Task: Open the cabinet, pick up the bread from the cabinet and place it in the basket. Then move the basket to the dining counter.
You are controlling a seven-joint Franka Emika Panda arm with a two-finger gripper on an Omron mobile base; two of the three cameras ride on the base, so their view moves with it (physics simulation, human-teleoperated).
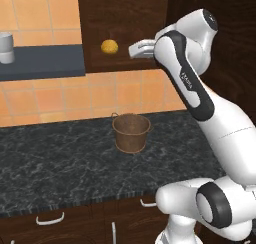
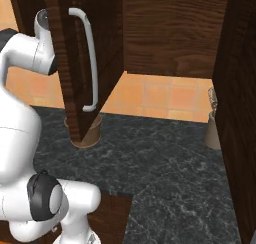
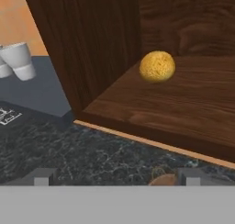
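My gripper [image 1: 134, 50] is raised level with the open cabinet [image 1: 130, 18], just to the right of the bread [image 1: 109, 47], and from the hand view its two grey tips stand well apart at the bottom edge, so I judge it spread and holding nothing. The bread [image 3: 157, 66], a small rounded golden lump, sits on the cabinet's wooden shelf floor, back from the front edge and close to the left inner wall. The risk I see is in the reach: the lump is round and may roll deeper or sideways if one finger touches it first, and the side wall leaves little room for the finger on that side. The swung-open door [image 2: 90, 63], with its long silver bar handle [image 2: 89, 58], hangs beside my arm and could be knocked if I swing wide while pulling out. The basket [image 1: 131, 132], brown and bucket-shaped with a thin wire handle, stands on the black marbled counter [image 1: 60, 158] below the cabinet, so a release made too soon might miss its small mouth. Behind the counter is orange tiled wall [image 1: 60, 95]; a grey shelf [image 1: 45, 62] at left carries white cups [image 3: 17, 60], and lower drawers [image 1: 50, 223] with curved handles run beneath.
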